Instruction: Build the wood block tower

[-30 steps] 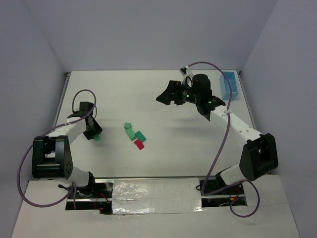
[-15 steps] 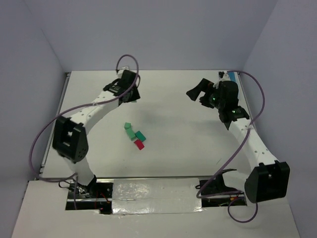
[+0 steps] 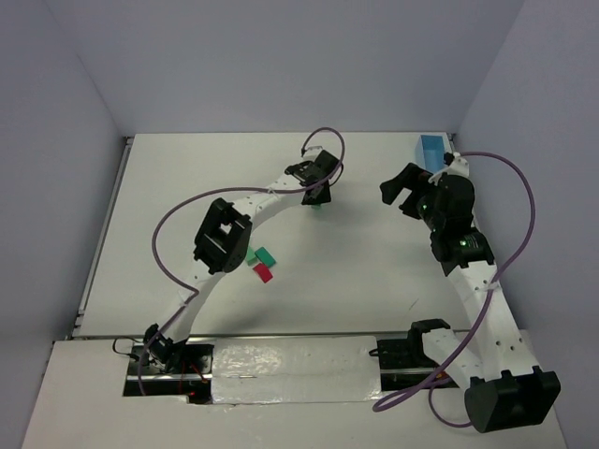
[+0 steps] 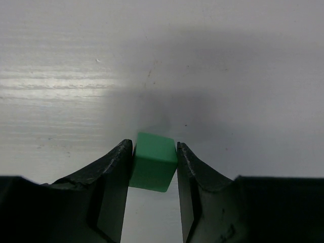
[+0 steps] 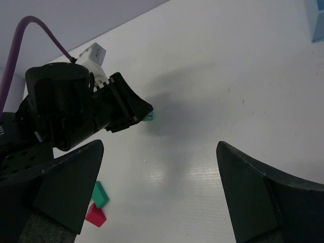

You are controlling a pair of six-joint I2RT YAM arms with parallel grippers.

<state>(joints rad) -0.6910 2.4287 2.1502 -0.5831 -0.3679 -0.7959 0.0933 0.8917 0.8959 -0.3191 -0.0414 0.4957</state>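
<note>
Now left pincer (image 4: 154,150) clamped on green block (image 4: 153,162); right pincer (image 5: 159,147) spread wide, empty.

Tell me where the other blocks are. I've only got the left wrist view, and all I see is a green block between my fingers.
Observer: In the top view, a loose green block and the red wedge lie side by side. They are closer to the robot than the left gripper and its held green block.
Operator: Is the right arm holding anything?
Observer: No. The right gripper is open and empty, and well apart from the left one.
Operator: Anything else out there?
Observer: A light blue tray sits at the far right, just beyond the right gripper.
</note>
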